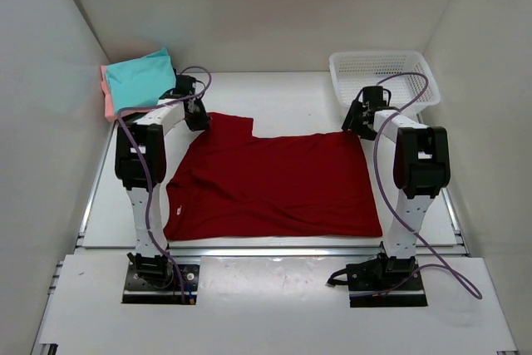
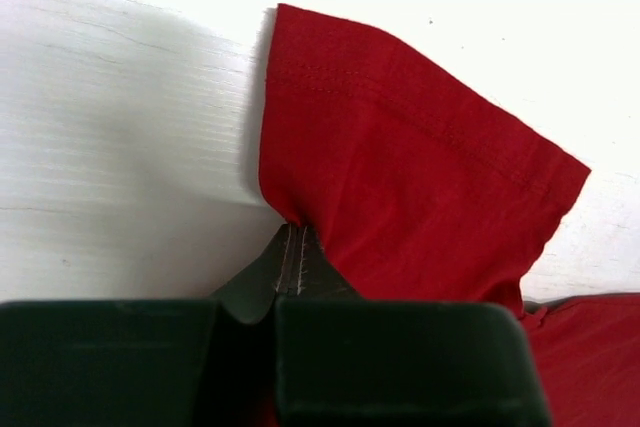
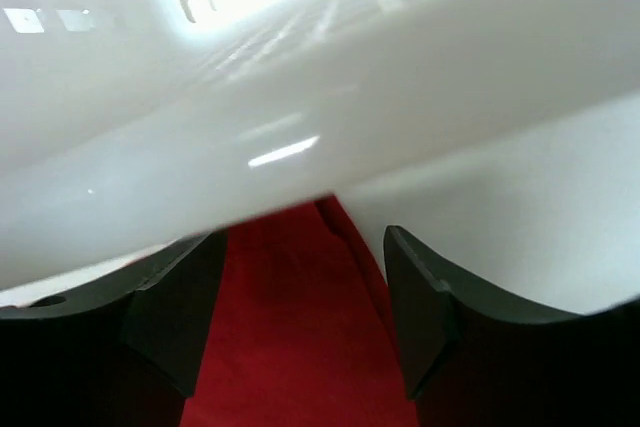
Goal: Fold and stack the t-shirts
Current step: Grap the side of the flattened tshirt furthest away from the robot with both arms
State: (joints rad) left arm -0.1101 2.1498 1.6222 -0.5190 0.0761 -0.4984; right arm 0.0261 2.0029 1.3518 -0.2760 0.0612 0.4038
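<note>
My left jaws pinch the dark red cotton t-shirt [image 1: 274, 180], right jaws wide; it lies partly folded, teal cotton t-shirt [image 1: 140, 79] already stacked.

1 white mesh basket [image 1: 382, 55], far right

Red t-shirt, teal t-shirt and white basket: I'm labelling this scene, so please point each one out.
red t-shirt [image 1: 274, 184], top view, middle of its body.
teal t-shirt [image 1: 141, 79], top view, centre of the folded cloth.
white basket [image 1: 357, 72], top view, bare mesh floor.
</note>
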